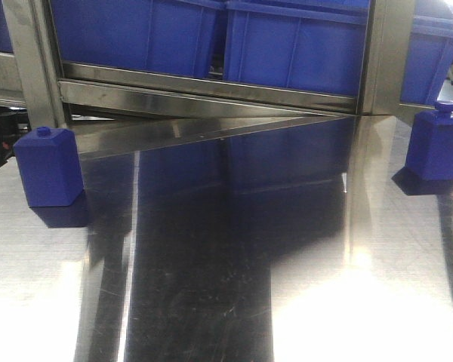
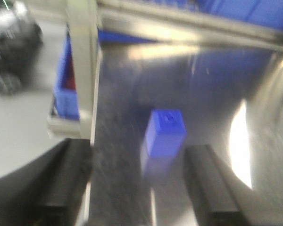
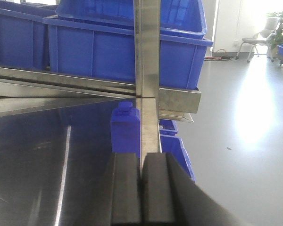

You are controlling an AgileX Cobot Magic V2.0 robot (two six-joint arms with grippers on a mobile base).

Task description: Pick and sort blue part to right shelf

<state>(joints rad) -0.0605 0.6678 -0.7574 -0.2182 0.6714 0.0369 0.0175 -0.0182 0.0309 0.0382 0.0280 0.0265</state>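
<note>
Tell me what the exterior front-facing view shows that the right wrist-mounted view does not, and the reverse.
Only the front view shows the blue part, standing upright at the left of the steel table. Only the right wrist view shows the right claw, shut on nothing, and a grey floor with a chair far behind. Both show that table, the right shelf with blue bins, and the wider-capped block beside a shelf post.

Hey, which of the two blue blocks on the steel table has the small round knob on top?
The left block, beside the rack's left post: its knob is small and plain. The right block wears a wider flanged cap.
</note>
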